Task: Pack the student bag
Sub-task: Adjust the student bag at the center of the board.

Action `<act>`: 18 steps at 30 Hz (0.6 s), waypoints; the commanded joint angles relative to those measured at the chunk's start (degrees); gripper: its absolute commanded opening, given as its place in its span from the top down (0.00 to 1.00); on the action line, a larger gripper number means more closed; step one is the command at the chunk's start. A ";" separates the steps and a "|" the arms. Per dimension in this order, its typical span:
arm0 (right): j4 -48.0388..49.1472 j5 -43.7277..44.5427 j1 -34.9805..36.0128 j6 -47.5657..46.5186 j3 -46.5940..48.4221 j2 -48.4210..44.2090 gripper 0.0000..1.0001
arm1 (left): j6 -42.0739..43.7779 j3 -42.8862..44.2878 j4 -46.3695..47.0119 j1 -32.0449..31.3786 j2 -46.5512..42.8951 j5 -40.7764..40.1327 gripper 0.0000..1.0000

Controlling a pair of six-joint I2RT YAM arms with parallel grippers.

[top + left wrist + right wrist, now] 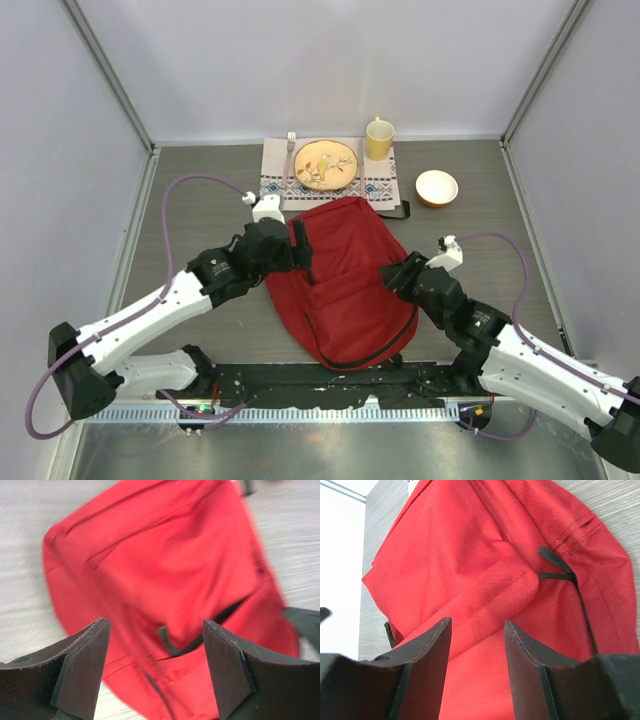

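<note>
Student bag (345, 285) lies flat; my left gripper (156, 630) sits at its left edge, jaws spread, empty. My right gripper (477, 627) is at its right edge, can't tell if it's pinching fabric

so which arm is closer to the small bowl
Right. The right arm has its jaws at the right edge of the student bag, the small bowl just beyond them; the left arm has its jaws over the bag's left side, farther off.

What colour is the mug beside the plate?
Yellow; the mug shows best in the top external view.
</note>
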 commanded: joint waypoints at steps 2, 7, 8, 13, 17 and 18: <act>4.99 -4.37 0.04 -4.08 4.90 4.58 0.49 | -6.53 -5.36 -5.05 1.60 2.41 -5.03 0.22; 6.93 -6.57 0.04 -4.25 5.25 6.18 0.49 | -6.01 -5.02 -1.27 5.38 6.18 -3.36 0.22; 6.93 -6.75 0.13 -4.25 5.42 6.44 0.49 | -5.75 -4.67 -0.04 7.04 6.80 -2.92 0.22; 6.75 -7.45 0.13 -4.43 5.52 6.18 0.50 | -3.81 -4.57 5.32 12.85 12.51 2.95 0.29; 5.96 -7.54 0.22 -4.43 5.51 5.48 0.51 | -4.25 -5.80 9.79 19.52 16.03 8.41 0.42; 5.70 -7.54 0.22 -4.43 5.51 5.21 0.51 | -4.60 -6.15 10.42 20.41 16.38 9.64 0.48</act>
